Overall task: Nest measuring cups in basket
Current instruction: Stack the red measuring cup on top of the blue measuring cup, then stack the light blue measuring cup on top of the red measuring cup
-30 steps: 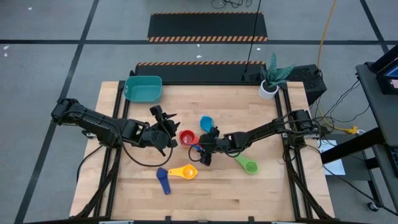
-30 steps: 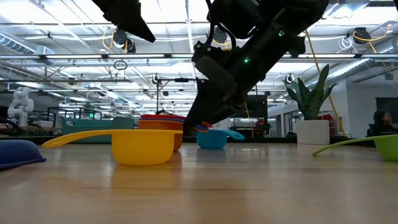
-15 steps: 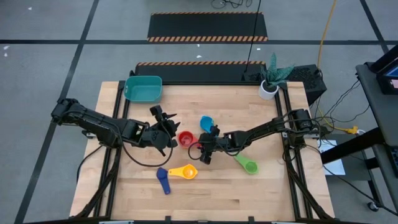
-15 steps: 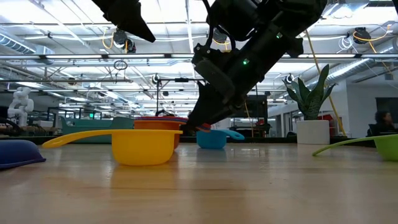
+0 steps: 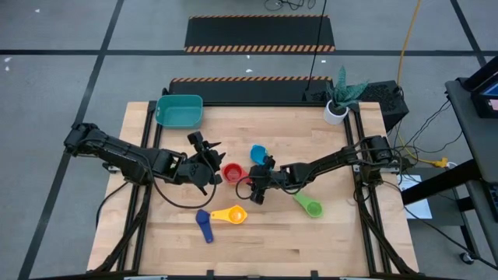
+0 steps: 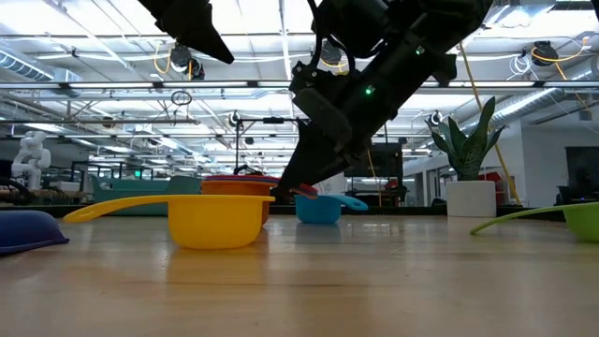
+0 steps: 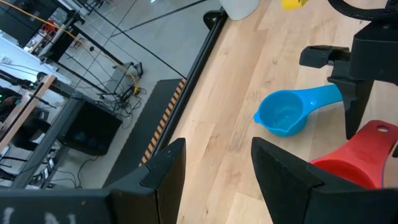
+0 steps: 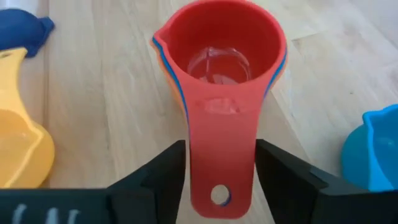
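the right gripper (image 5: 254, 187) straddles the red cup's (image 8: 221, 74) handle mid-table, jaws apart, and has drawn back slightly from it since before. the left gripper (image 5: 208, 162) stays open beside the cup; the basket (image 5: 179, 110) sits far off.

Overhead, table-level, two close wrist views.

- Honestly no readable text, brand, label or number anywhere in these shots.
- Closest thing to a sign is the orange-and-black striped hazard edging (image 5: 259, 48) on the dark floor mats beyond the table, and that's only stripes, no words.
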Motion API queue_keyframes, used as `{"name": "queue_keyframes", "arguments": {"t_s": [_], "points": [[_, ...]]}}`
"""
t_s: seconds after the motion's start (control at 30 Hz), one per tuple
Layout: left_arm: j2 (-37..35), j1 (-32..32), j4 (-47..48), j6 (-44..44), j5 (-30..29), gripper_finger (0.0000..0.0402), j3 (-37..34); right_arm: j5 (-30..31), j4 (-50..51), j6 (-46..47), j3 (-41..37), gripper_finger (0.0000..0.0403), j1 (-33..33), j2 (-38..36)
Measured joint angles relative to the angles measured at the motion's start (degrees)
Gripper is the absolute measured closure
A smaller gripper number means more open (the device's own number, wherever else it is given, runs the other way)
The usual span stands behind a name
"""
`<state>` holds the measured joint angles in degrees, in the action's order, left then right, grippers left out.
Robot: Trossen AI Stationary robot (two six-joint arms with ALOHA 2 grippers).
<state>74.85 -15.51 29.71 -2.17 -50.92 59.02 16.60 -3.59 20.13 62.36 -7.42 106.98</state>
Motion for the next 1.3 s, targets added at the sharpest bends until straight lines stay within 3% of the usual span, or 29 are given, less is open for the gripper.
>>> {"name": "queue_keyframes", "arguments": {"t_s": [0.37,0.7,1.17,1.3], "points": [[0.00,0.00,0.07,-0.46,0.13,0.0215,0.00,0.47,5.79,-0.44,0.01,0.0177,-0.02,-5.10],[0.01,-0.04,0.13,-1.14,0.13,0.0215,0.00,9.03,20.39,4.48,0.01,0.0174,-0.15,-9.00],[0.01,-0.02,0.04,-1.42,0.13,0.0215,0.00,12.95,21.52,7.71,0.01,0.0173,0.32,-6.75],[0.02,-0.02,0.04,-1.45,0.13,0.0215,0.00,11.89,21.14,7.69,0.01,0.0151,0.61,-5.67]]}}
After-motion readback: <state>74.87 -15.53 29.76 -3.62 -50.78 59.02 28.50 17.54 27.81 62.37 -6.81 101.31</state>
